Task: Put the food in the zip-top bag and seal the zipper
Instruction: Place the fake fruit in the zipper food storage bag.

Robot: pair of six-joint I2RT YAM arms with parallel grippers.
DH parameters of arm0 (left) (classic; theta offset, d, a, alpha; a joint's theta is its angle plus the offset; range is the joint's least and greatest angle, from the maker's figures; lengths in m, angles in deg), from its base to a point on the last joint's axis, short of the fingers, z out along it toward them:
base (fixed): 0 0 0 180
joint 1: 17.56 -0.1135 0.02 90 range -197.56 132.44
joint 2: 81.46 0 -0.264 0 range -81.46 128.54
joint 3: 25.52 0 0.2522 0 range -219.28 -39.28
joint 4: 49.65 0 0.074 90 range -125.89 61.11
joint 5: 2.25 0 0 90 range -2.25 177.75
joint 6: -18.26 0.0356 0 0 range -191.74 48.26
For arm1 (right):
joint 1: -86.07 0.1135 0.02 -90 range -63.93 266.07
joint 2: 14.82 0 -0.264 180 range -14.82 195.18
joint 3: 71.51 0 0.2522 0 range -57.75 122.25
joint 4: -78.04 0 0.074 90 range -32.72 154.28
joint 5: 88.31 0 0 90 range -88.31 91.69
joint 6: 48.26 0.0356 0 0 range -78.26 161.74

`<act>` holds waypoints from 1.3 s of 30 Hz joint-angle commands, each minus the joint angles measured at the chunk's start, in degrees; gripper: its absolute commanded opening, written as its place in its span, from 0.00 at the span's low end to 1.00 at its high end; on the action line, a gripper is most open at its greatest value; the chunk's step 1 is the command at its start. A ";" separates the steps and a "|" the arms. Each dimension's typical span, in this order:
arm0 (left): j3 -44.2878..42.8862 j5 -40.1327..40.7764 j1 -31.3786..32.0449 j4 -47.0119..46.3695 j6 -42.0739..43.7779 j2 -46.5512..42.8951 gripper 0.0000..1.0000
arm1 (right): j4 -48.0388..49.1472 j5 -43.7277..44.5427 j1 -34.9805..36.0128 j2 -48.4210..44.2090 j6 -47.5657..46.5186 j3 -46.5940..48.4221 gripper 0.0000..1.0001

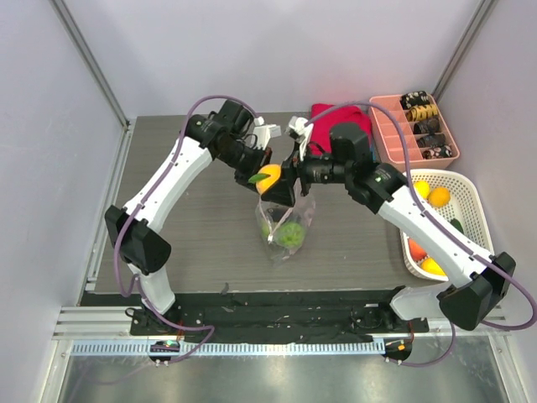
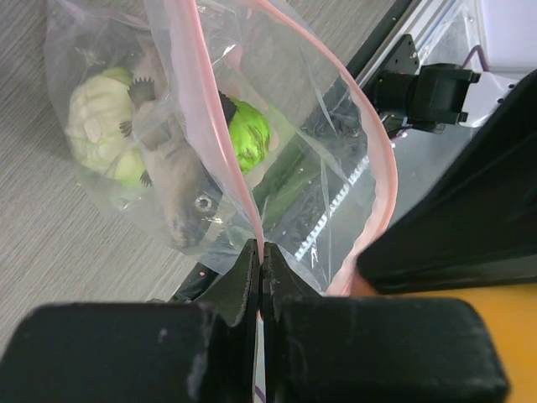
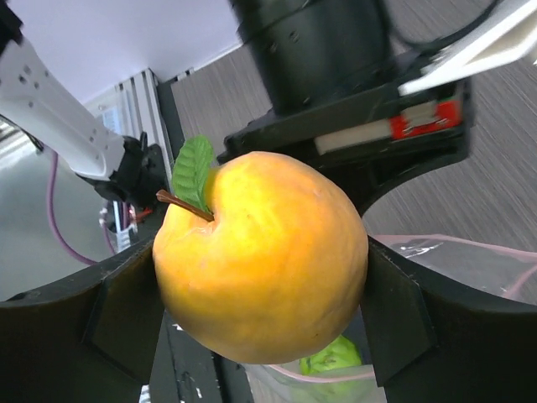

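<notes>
Above the grey counter point(image 1: 185, 243), the left hand point(image 2: 260, 260) pinches tight on the zip-top bag's point(image 1: 285, 227) pink zipper point(image 2: 210, 143). The right hand point(image 3: 260, 311), fingers spread wide, grips a yellow-orange toy fruit point(image 3: 260, 252) over the bag's mouth. Green toy foods point(image 1: 289, 233) lie inside.

zip-top bag point(image 1: 289, 231) mouth hidden under the jaws, red cloth point(image 1: 323, 112) partly behind right arm point(image 1: 419, 220), pink tray point(image 1: 390, 134) contents indistinct
</notes>
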 commanded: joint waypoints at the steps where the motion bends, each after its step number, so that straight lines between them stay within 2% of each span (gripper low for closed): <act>1: -0.34 -4.42 -1.68 -0.33 -1.22 -0.17 0.00 | 2.32 6.36 1.92 -0.53 -8.62 -2.68 0.52; 4: -0.16 -5.04 -2.74 0.02 -1.05 -0.69 0.00 | 0.04 11.37 1.92 -1.15 -13.72 -4.88 0.51; 10: 0.71 -4.96 -3.18 0.37 -0.43 -1.92 0.00 | -6.30 20.87 2.00 -1.76 -17.96 -5.06 0.53; 12: 0.89 -5.04 -3.10 0.37 -0.43 -2.01 0.00 | -7.70 26.76 1.92 -1.24 -18.40 -4.10 0.66; 13: 0.81 -5.05 -3.18 0.37 -0.35 -2.01 0.00 | -8.32 28.08 1.92 -0.89 -18.40 -3.75 0.83; 15: 0.63 -4.87 -3.10 0.28 -0.61 -2.01 0.00 | -8.67 29.41 2.00 -1.06 -18.14 -2.43 0.97; 16: 0.54 -4.78 -3.18 0.28 -0.70 -2.10 0.00 | -9.28 29.41 1.92 -1.06 -17.88 -1.73 1.00; 26: -0.69 -3.90 -3.18 -0.42 -1.84 -1.31 0.00 | -16.32 23.52 1.92 -2.64 -15.85 9.78 1.00; 32: -1.48 -4.17 -3.18 -0.86 -2.19 -0.87 0.00 | -20.01 25.54 0.69 -5.01 -15.68 12.60 1.00; 35: -1.48 -4.25 -3.18 -0.77 -2.19 -1.05 0.00 | -24.04 22.57 -5.88 -5.80 -15.33 12.25 1.00; 36: -1.57 -4.17 -3.10 -0.77 -2.10 -1.13 0.00 | -26.93 20.29 -12.61 -5.98 -15.41 11.90 1.00; 38: -1.48 -4.08 -3.18 -0.69 -2.02 -1.31 0.00 | -30.63 15.01 -19.23 -5.81 -17.07 11.02 1.00; 39: -1.31 -4.08 -3.18 -0.95 -2.02 -1.31 0.00 | -34.47 13.78 -24.92 -5.55 -18.39 10.58 1.00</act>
